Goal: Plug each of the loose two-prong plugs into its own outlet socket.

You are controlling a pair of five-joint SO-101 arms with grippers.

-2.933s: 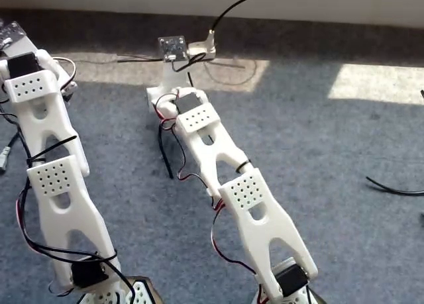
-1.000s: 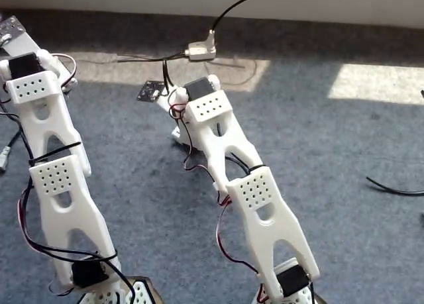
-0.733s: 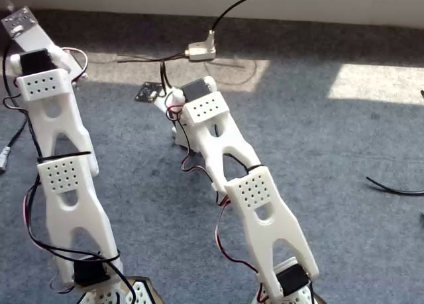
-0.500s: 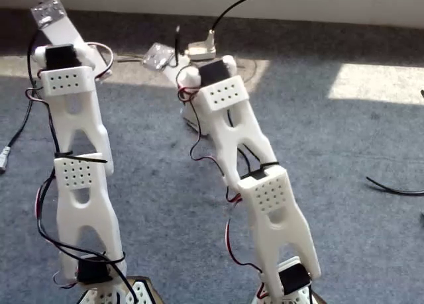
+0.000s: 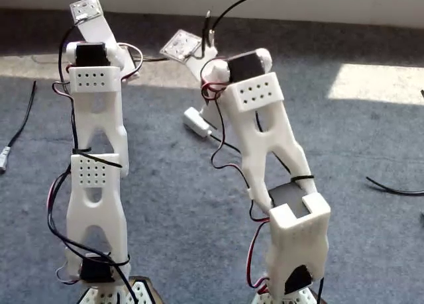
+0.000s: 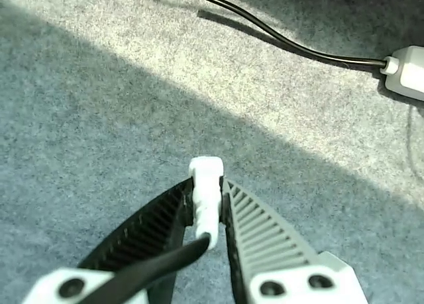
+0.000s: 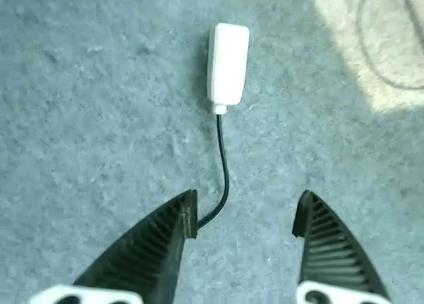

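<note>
My left gripper [image 6: 207, 186] is shut on a small white plug [image 6: 206, 169], whose black cord runs back between the fingers, a little above the grey carpet. Farther off lies another white piece [image 6: 408, 69] with a black cord [image 6: 285, 40] ending free. My right gripper [image 7: 245, 214] is open above the carpet, with nothing between its fingers. Ahead of it lies a white oblong block [image 7: 228, 64], and its thin black cord [image 7: 224, 165] curves back toward one finger. In the high view a white block [image 5: 197, 122] lies on the carpet beside the right arm [image 5: 262, 102].
Grey carpet [image 5: 165, 204] covers the floor, with sunlit patches at the back [image 5: 371, 82]. Loose black cables lie at the far left [image 5: 28, 108], far right [image 5: 394, 188] and back [image 5: 235, 4]. The left arm [image 5: 96, 92] stands close beside the right arm.
Both arms have risen and swung toward the back right. The right arm has lifted off the carpet, uncovering the white block and its cord below it.
</note>
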